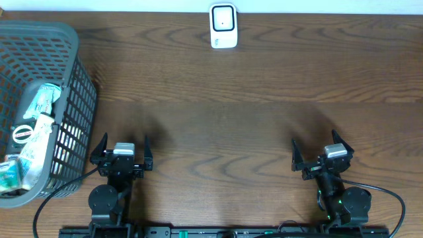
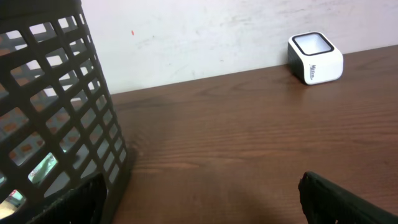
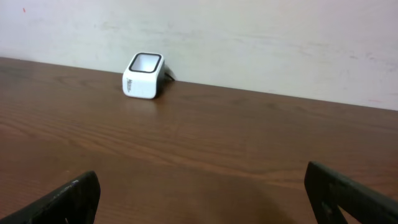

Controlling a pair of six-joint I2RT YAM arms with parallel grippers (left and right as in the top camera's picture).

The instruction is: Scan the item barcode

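Observation:
A white barcode scanner (image 1: 223,26) with a dark window stands at the table's far edge, also visible as the scanner (image 2: 315,58) in the left wrist view and the scanner (image 3: 143,75) in the right wrist view. Several packaged items (image 1: 34,129) lie inside the dark mesh basket (image 1: 69,39) at the left. My left gripper (image 1: 121,151) sits open near the front edge, just right of the basket, nothing between its fingers (image 2: 336,199). My right gripper (image 1: 322,151) is open at the front right, empty, its fingers (image 3: 68,198) wide apart.
The basket wall (image 2: 56,118) fills the left of the left wrist view, close to the left finger. A pale wall runs behind the table's far edge. Cables trail from both arm bases at the front edge.

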